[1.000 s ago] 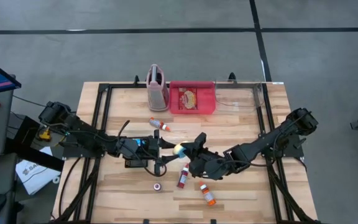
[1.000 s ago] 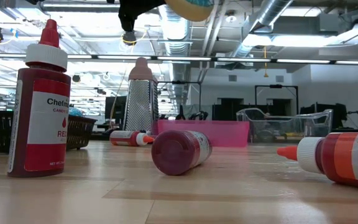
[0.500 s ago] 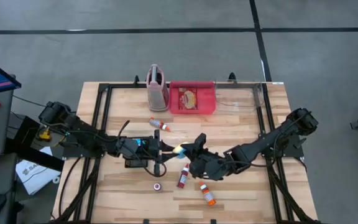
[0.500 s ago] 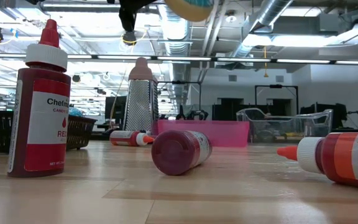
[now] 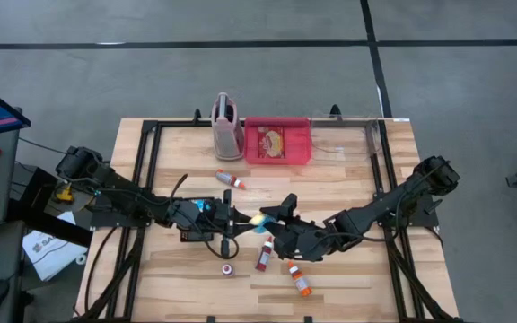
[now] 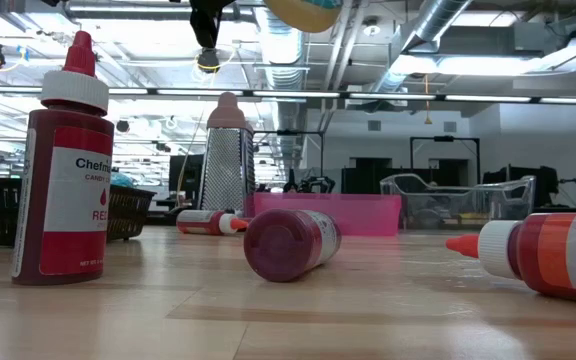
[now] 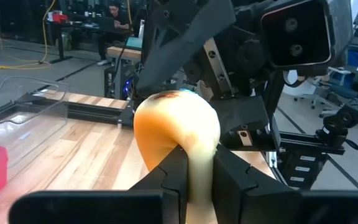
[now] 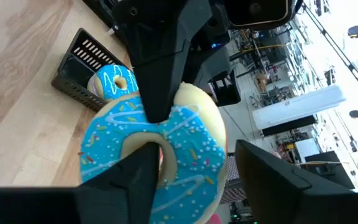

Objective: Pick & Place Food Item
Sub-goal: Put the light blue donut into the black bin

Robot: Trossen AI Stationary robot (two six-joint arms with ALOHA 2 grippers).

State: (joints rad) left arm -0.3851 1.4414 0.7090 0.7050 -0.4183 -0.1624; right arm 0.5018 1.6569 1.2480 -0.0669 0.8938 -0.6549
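The blue-frosted doughnut (image 8: 160, 155) with sprinkles is held above the table (image 5: 348, 184), at mid-table between the two grippers. The left gripper (image 7: 196, 171) is closed on it: both left fingers (image 7: 169, 177) pinch the doughnut's ring, one on each side, with the pale underside facing the left wrist camera. The right gripper (image 8: 191, 168) stands just at the doughnut from the opposite side, its jaws spread apart; one right finger (image 8: 132, 171) lies across the frosted face, the other is clear of the doughnut. In the high view the doughnut (image 5: 259, 219) sits directly between the left gripper (image 5: 240, 218) and the right gripper (image 5: 272, 224); in the low view its pale edge (image 6: 308, 12) hangs at the top of the frame.

Item count around the grippers:
- Red squeeze bottles: four. One lying bottle (image 5: 265, 254) is just beneath the right gripper, one (image 5: 300, 280) lies further toward the near table edge, one (image 5: 230, 178) lies beyond the left gripper toward the far edge, and one (image 5: 228, 268) stands upright near the front edge.
- Grater (image 5: 226, 126): one, upright at the far edge.
- Red bin (image 5: 277, 160): one, beside the grater, holding a flat red packet.
- Clear bin (image 5: 344, 139): one, next to the red bin.
- Dark basket (image 8: 82, 65): one, containing a second blue-iced doughnut (image 8: 114, 84), seen past the right gripper.
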